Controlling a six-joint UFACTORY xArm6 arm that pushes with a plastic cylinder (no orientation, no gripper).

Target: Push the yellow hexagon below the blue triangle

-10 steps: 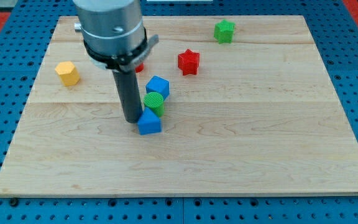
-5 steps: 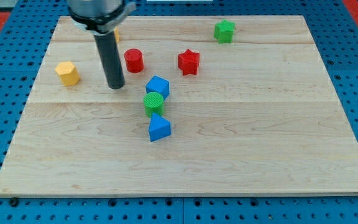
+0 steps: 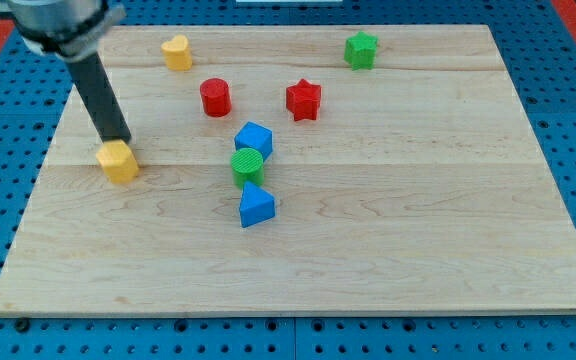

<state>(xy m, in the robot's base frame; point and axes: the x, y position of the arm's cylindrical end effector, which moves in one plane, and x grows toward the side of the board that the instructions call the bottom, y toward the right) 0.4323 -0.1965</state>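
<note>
The yellow hexagon [image 3: 118, 162] sits at the view's left side of the wooden board. My tip [image 3: 115, 139] touches its upper edge, the rod leaning up to the view's left. The blue triangle [image 3: 257, 206] lies near the board's middle, well to the right of the hexagon and slightly lower. A green cylinder [image 3: 247, 165] sits just above the triangle, and a blue cube [image 3: 254, 138] above that.
A yellow heart-shaped block [image 3: 176, 52] is at the top left. A red cylinder [image 3: 215, 97] and a red star [image 3: 304, 99] sit above the middle. A green star [image 3: 361, 49] is at the top right.
My tip moved left from beside the blue triangle to the yellow hexagon's top side. The hexagon has shifted down the view. The blue triangle slid slightly down and right earlier.
</note>
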